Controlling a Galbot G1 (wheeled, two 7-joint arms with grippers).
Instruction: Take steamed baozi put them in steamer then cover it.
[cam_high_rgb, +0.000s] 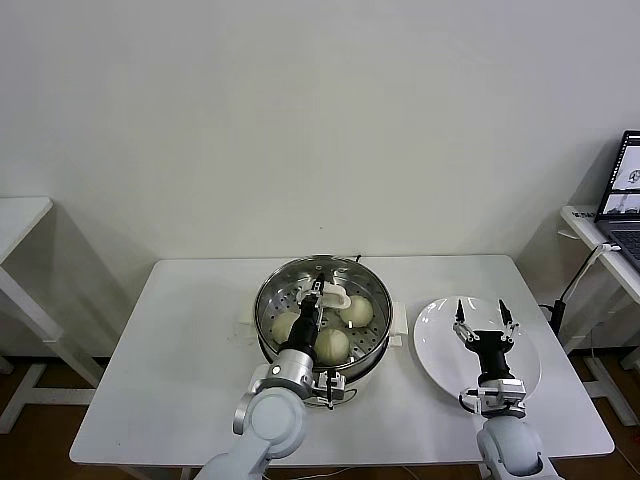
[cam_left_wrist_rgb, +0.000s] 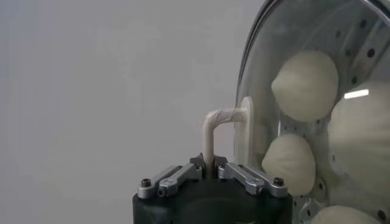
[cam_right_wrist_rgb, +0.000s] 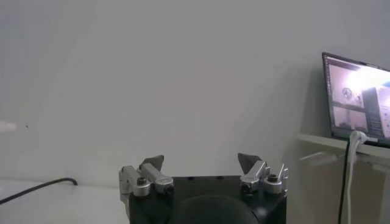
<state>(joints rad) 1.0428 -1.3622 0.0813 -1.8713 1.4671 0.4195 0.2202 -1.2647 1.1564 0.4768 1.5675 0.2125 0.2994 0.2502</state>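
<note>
Both arms low; left end effector (cam_high_rgb: 319, 291) on cover (cam_high_rgb: 322, 300).

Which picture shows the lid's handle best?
The left wrist view: the handle fills the middle, with the left gripper shut on it and the lid behind. The head view shows the handle small over the steamer. The right wrist view misses it.

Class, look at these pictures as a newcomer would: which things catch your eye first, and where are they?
The shiny steamer at the table's middle, with baozi inside. The left gripper grips the handle of the glass cover over the steamer. At the right, the open right gripper hovers over a bare white plate.
</note>
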